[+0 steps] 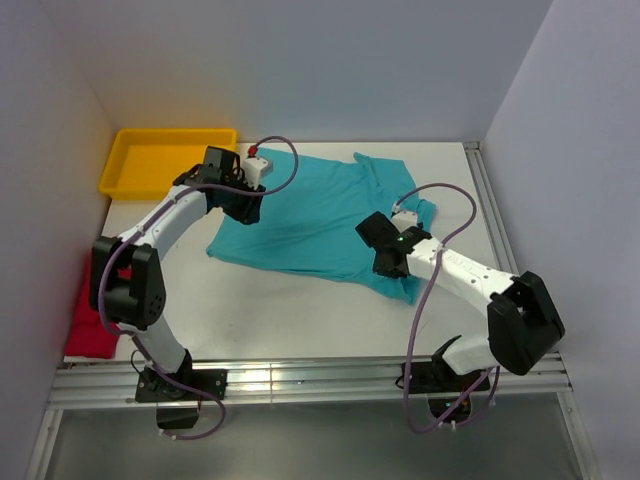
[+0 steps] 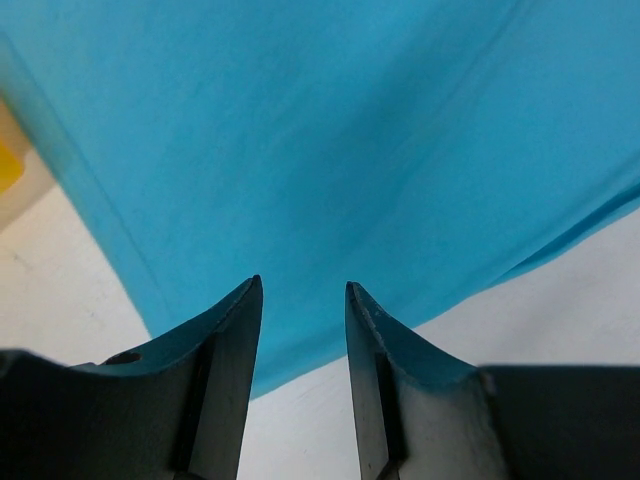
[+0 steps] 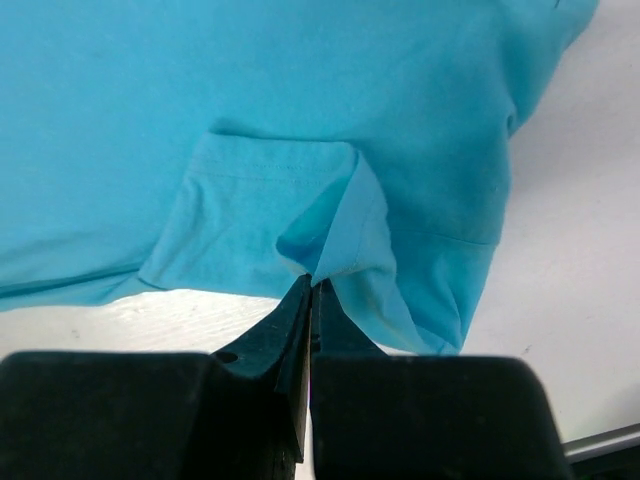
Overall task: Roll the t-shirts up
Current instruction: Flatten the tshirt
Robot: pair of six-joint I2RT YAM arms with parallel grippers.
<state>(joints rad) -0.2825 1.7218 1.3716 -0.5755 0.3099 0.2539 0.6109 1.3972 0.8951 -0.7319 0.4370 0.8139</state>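
The teal t-shirt (image 1: pixel 310 215) lies spread on the white table, a little creased. My left gripper (image 1: pixel 247 207) hovers over its left edge, jaws open and empty, with teal cloth (image 2: pixel 330 150) below them. My right gripper (image 1: pixel 388 262) is at the shirt's near right sleeve, shut on a pinched fold of the teal sleeve (image 3: pixel 335 235), which is lifted off the table. A red tray stands at the table's near left edge, partly hidden behind the left arm.
A yellow tray (image 1: pixel 160 158) stands at the back left, just beyond the left gripper. Grey walls close in on the left, back and right. A metal rail (image 1: pixel 300 380) runs along the near edge by the arm bases.
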